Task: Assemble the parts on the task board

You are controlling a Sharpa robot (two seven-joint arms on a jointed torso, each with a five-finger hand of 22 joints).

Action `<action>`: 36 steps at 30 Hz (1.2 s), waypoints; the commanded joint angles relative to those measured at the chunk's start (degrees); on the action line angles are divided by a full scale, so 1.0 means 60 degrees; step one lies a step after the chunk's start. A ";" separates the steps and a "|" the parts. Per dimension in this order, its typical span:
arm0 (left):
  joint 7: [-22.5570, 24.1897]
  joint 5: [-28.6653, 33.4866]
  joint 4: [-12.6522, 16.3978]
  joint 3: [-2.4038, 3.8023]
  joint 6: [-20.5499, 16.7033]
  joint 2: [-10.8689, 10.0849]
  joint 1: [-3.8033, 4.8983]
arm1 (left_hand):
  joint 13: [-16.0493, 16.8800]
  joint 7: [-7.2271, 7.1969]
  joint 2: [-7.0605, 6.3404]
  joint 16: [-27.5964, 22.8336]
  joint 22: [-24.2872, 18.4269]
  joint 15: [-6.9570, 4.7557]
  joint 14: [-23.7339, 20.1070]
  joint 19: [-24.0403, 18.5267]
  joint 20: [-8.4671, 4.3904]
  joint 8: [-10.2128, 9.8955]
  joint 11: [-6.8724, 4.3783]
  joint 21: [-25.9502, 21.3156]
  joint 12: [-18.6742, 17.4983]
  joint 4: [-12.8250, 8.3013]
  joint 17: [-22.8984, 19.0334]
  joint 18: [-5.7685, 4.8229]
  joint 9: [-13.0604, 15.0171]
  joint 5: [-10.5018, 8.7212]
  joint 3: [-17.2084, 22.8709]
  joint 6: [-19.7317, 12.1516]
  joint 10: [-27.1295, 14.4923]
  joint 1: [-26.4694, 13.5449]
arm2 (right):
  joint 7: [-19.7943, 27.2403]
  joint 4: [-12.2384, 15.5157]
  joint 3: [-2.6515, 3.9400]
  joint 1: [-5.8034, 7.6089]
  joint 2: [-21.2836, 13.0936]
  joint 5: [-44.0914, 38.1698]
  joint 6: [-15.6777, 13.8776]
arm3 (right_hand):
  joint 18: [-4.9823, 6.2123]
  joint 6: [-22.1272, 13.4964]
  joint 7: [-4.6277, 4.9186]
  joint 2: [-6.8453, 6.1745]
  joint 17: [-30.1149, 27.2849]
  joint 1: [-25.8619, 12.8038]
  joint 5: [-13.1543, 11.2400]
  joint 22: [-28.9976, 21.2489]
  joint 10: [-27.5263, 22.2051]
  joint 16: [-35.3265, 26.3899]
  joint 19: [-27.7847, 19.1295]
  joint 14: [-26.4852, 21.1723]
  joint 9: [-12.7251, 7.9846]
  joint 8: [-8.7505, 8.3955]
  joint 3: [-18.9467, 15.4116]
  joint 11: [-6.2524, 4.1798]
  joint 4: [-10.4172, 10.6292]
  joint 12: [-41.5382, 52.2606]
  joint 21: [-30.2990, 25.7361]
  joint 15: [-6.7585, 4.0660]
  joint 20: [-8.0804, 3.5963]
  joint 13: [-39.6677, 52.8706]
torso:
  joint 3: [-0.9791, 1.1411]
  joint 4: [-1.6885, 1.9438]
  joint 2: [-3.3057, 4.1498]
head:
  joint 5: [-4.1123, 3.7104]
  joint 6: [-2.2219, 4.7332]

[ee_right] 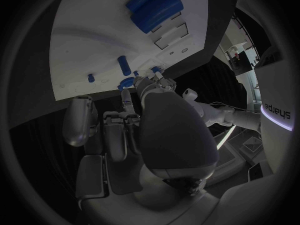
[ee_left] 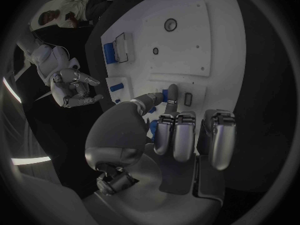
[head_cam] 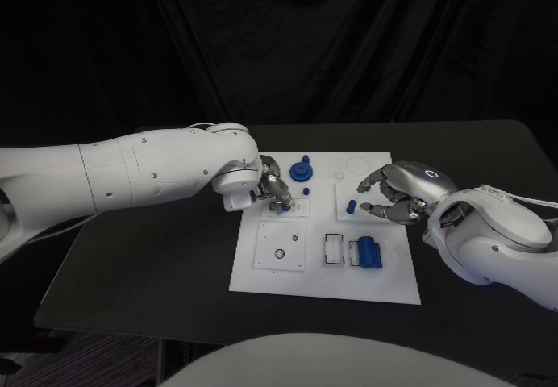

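The white task board [head_cam: 326, 278] lies mid-table with two blue cylinders [head_cam: 368, 251] in its recess, the left hand [head_cam: 270, 187] pinching a small blue part [head_cam: 283, 207], the right hand [head_cam: 399, 193] loosely spread, empty.

— Dim all round? Black backdrop, black table [head_cam: 139, 266]?
— Yes. Brightest on the white task board [head_cam: 384, 278], lit evenly from above, without glare there.
— Shadows?
— Soft, short, just beside the blue parts [head_cam: 368, 251].
— Wrist views?
— Heavily bent at the rim, fading into a dark frame. Dull sheen on the left hand [ee_left: 181, 135] and right hand [ee_right: 144, 130]; slightly soft up close.
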 commanded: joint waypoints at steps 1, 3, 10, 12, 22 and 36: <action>0.0022 0.0127 -0.0042 -0.0026 0.0147 -0.0004 -0.0041 | 0.2499 -0.0102 -0.0069 0.0025 0.2374 0.0102 0.1012 0.0738 0.0095 -0.0203 0.0095 -0.0091 0.0026 0.0163 0.2515 -0.0043 -0.0050 -0.0205 -0.0282 -0.0122 0.0998 -0.0128 | -0.0191 0.0010 0.0005 -0.0019 -0.0002 0.0009 0.0058 | 0.0078 0.0073 -0.0012 0.0014 0.2502 0.0106 0.0050 0.1509 0.0995 0.0013 -0.0050 0.0984 -0.0013 -0.0022 0.0069 0.0089 -0.0013 0.0026 -0.0051 0.0044 -0.0015 0.2510 | 0.0000 -0.0003 0.0002 | 0.0024 0.0002; 0.0024 0.0131 -0.0041 -0.0026 0.0126 -0.0008 -0.0041 | 0.2499 -0.0057 -0.0074 0.0025 0.2331 0.0140 0.1012 0.0664 0.0122 -0.0331 0.0133 -0.0145 0.0026 0.0295 0.2515 -0.0017 -0.0071 -0.0265 -0.0417 -0.0224 0.0998 -0.0146 | -0.0191 0.0013 0.0005 -0.0019 0.0001 0.0013 0.0065 | 0.0078 0.0073 -0.0012 0.0014 0.2502 0.0106 0.0050 0.1509 0.0995 0.0013 -0.0050 0.0984 -0.0013 -0.0022 0.0069 0.0089 -0.0013 0.0026 -0.0051 0.0044 -0.0015 0.2510 | -0.0001 -0.0004 0.0003 | 0.0030 0.0002; 0.0034 0.0137 -0.0025 -0.0026 0.0051 -0.0017 -0.0044 | 0.2499 0.0072 -0.0072 0.0025 0.2196 0.0255 0.1012 0.0454 0.0233 -0.0703 0.0257 -0.0324 0.0026 0.0739 0.2515 0.0059 -0.0220 -0.0630 -0.0842 -0.0418 0.0998 -0.0216 | -0.0197 0.0028 0.0005 -0.0020 -0.0001 0.0069 0.0117 | 0.0077 0.0070 -0.0008 0.0024 0.2501 0.0105 0.0055 0.1510 0.0995 0.0012 -0.0048 0.0983 -0.0023 -0.0030 0.0083 0.0091 -0.0010 0.0026 -0.0049 0.0045 -0.0015 0.2510 | 0.0000 0.0000 -0.0001 | 0.0030 0.0002; 0.0036 0.0138 -0.0024 -0.0026 0.0031 -0.0019 -0.0045 | 0.2499 0.0088 -0.0093 0.0025 0.2155 0.0270 0.1012 0.0392 0.0250 -0.0753 0.0274 -0.0379 0.0026 0.0816 0.2515 0.0081 -0.0242 -0.0678 -0.0925 -0.0439 0.0998 -0.0237 | -0.0202 0.0032 0.0005 -0.0020 -0.0007 0.0078 0.0135 | 0.0077 0.0070 -0.0008 0.0024 0.2501 0.0105 0.0055 0.1510 0.0995 0.0012 -0.0048 0.0983 -0.0023 -0.0030 0.0083 0.0091 -0.0010 0.0026 -0.0049 0.0045 -0.0015 0.2510 | 0.0000 0.0001 0.0001 | 0.0031 0.0002; 0.0046 0.0139 -0.0045 -0.0026 -0.0160 -0.0056 -0.0066 | 0.2499 0.0141 -0.0024 0.0025 0.1992 0.0317 0.1012 0.0168 0.0299 -0.0912 0.0326 -0.0612 0.0026 0.0902 0.2515 0.0165 -0.0290 -0.0284 -0.0993 -0.0505 0.0998 -0.0009 | -0.0235 0.0067 0.0005 -0.0021 -0.0025 0.0160 0.0219 | 0.0078 0.0067 -0.0005 0.0032 0.2506 0.0102 0.0060 0.1509 0.0995 0.0016 -0.0049 0.0985 -0.0030 -0.0037 0.0092 0.0093 -0.0005 0.0026 -0.0054 0.0045 -0.0015 0.2510 | -0.0002 -0.0001 0.0001 | 0.0057 0.0002; 0.0129 -0.0175 0.0005 -0.0026 -0.0351 -0.0107 -0.0079 | 0.2499 0.0115 0.0014 0.0025 0.1905 0.0332 0.1012 0.0111 0.0325 -0.0930 0.0325 -0.0769 0.0026 0.1484 0.2515 0.0199 -0.0242 -0.0026 -0.1297 -0.0385 0.0998 -0.0112 | -0.0284 0.0073 0.0005 -0.0029 -0.0020 0.0330 0.0381 | 0.0080 0.0053 0.0003 0.0048 0.2499 0.0081 0.0074 0.1505 0.0995 0.0010 -0.0054 0.0982 -0.0046 -0.0054 0.0105 0.0099 0.0012 0.0026 -0.0069 0.0048 -0.0015 0.2510 | 0.0000 -0.0001 0.0000 | 0.0077 0.0002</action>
